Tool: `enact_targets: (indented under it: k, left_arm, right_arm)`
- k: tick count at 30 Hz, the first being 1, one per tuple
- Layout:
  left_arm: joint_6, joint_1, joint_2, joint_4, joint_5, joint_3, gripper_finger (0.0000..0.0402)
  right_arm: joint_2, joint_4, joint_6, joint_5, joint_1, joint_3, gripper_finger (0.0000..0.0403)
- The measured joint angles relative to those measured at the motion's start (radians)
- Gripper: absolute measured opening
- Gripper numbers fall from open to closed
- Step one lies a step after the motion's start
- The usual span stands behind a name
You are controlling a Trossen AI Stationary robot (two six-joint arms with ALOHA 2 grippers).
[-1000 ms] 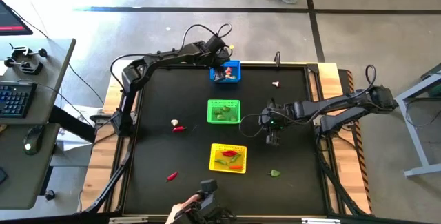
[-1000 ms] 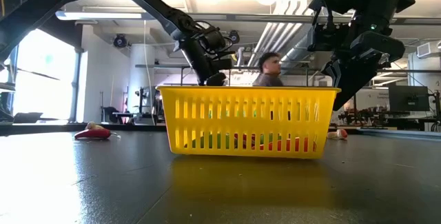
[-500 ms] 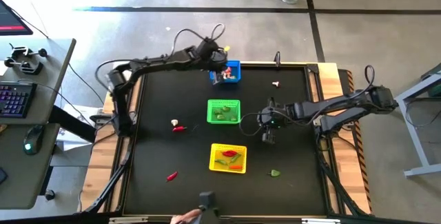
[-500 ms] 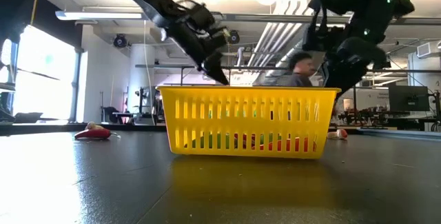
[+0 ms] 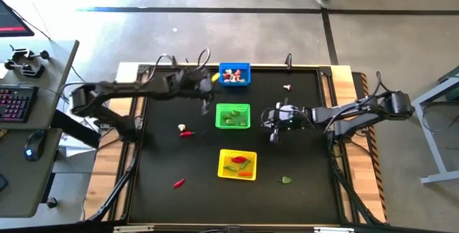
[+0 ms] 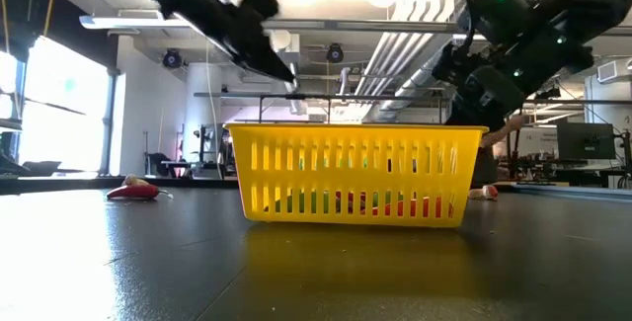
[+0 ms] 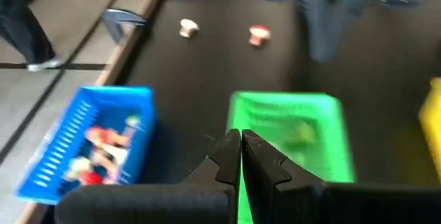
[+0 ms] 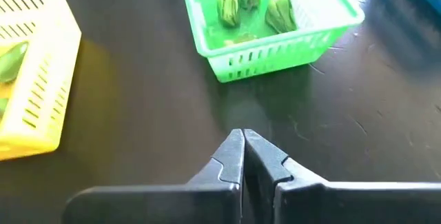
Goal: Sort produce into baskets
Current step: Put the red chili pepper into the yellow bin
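Three mesh baskets stand in a column mid-table: blue (image 5: 234, 74) at the far edge holding mushroom-like bits, green (image 5: 232, 116) holding leafy bits (image 8: 251, 3), yellow (image 5: 237, 164) holding chillies and green pieces. My left gripper (image 7: 241, 148) is shut and empty in the air, left of the gap between the blue and green baskets (image 5: 207, 106). My right gripper (image 8: 242, 148) is shut and empty, slanting down just right of the green basket (image 5: 272, 134). Loose produce lies on the mat.
Loose pieces on the black mat: a mushroom bit (image 5: 287, 87) far right, a chilli with a mushroom bit (image 5: 185, 132) left of the green basket, a chilli (image 5: 178, 183) near left, a green bit (image 5: 287, 180) near right. A person walks beyond the far edge.
My left gripper has drawn back from above the blue basket toward the table's left and near side, rising a little. My right gripper has tipped from pointing nearly straight down to slanting toward the green basket and sunk slightly.
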Motion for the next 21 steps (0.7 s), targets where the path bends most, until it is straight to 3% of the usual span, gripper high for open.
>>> enact_targets:
  k: [8,16,21]
  left_arm:
    - [-0.146,-0.284,-0.193,-0.282,-0.127,-0.056,0.0]
    - [-0.525,-0.544,-0.205,-0.598,-0.136,-0.057,0.0]
    - [-0.749,-0.715,-0.175,-0.602,-0.11,-0.057,0.0]
  right_arm:
    - [-0.213,-0.165,-0.027,0.041,0.0,0.0,0.0]
    - [-0.336,-0.191,-0.082,0.078,0.0,0.0,0.0]
    - [-0.349,-0.241,-0.091,0.081,-0.002,0.0,0.0]
